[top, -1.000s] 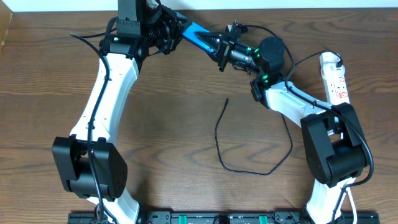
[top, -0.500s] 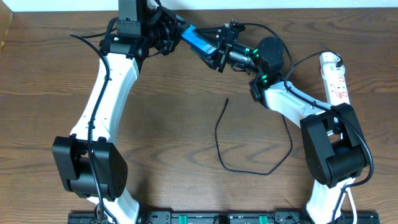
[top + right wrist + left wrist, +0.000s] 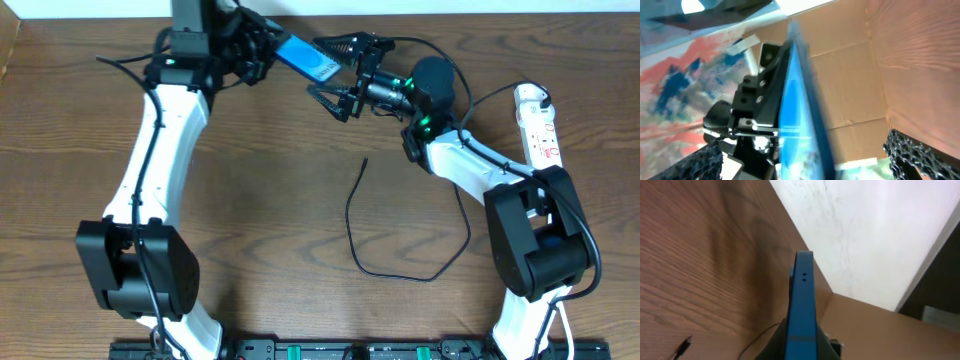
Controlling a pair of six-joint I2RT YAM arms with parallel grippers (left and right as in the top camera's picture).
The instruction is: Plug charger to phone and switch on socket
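One phone (image 3: 306, 58), far edge of table (image 3: 260, 220)

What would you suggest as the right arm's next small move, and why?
Probably pull the right gripper back from the blue-lit rectangular phone toward the thin black charger cable's free tip: the left gripper holds the phone, the right fingers are open, the cable lies loose.

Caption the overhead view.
Left gripper holds the phone, right gripper open around its end; charger lies loose on the table.

Right tool (image 3: 314, 66) now wide open; phone (image 3: 303, 56) farther left.
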